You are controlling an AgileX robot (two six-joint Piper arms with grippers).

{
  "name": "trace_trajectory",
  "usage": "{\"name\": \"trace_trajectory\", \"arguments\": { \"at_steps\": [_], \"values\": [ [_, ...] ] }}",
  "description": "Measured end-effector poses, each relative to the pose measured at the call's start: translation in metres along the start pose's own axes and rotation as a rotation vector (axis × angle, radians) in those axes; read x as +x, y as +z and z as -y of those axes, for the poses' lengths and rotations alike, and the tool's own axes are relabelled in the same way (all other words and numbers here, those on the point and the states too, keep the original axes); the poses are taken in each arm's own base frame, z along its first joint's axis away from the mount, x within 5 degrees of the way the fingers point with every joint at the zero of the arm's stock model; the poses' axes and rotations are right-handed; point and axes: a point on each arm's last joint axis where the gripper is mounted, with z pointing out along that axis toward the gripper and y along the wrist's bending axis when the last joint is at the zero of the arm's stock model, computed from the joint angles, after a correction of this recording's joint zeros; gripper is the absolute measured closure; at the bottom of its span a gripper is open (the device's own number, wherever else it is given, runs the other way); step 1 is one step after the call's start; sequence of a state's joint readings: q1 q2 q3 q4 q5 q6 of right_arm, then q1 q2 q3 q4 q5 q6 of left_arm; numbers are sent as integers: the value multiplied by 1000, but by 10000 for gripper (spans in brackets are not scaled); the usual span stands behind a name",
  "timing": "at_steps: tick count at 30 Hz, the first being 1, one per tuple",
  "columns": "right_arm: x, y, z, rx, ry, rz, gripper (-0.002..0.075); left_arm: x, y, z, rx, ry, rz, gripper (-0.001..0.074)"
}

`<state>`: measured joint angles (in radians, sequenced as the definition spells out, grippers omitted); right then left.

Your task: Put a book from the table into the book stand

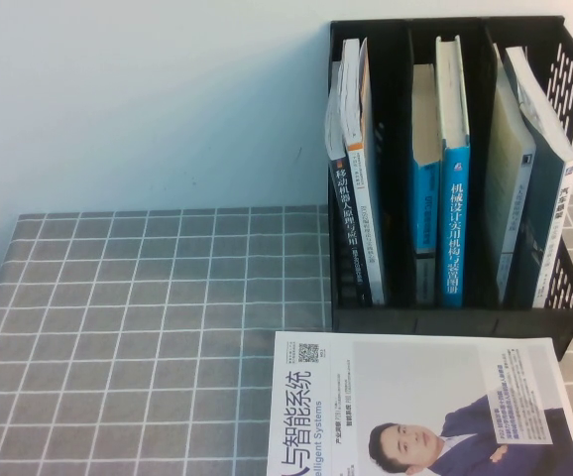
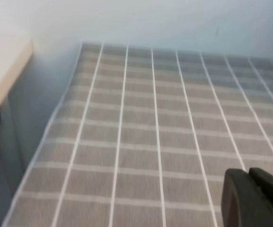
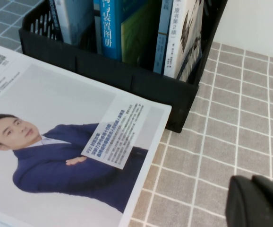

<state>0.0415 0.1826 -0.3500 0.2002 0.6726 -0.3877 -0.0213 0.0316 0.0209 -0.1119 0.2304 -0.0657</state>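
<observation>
The book [image 1: 453,198], with a blue spine and white characters, stands upright in the middle compartment of the black book stand [image 1: 445,322]. It also shows in the right wrist view [image 3: 109,23], where its yellow-green cover faces sideways. My left gripper [image 2: 247,176] is shut and empty over bare grey grid table [image 2: 141,142], near its left edge. My right gripper [image 3: 251,182] is shut and empty above the table [image 3: 212,156], in front of the stand's right end [image 3: 174,97]. Neither gripper shows in the high view.
A white magazine with a suited man [image 1: 415,407] lies flat in front of the stand, also in the right wrist view [image 3: 56,142]. Other books fill the stand's left [image 1: 356,169] and right [image 1: 529,188] compartments. A pale wall stands behind. A cream board [image 2: 4,71] lies beyond the table's left edge.
</observation>
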Motion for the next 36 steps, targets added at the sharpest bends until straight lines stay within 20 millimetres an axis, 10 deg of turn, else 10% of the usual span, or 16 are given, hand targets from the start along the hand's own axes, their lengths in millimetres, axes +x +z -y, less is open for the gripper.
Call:
{"name": "trace_trajectory", "arguments": {
  "at_steps": [36],
  "values": [
    [1,0,0,-2,1,-2,729,5,-3,4,74,35,-45,738]
  ]
}}
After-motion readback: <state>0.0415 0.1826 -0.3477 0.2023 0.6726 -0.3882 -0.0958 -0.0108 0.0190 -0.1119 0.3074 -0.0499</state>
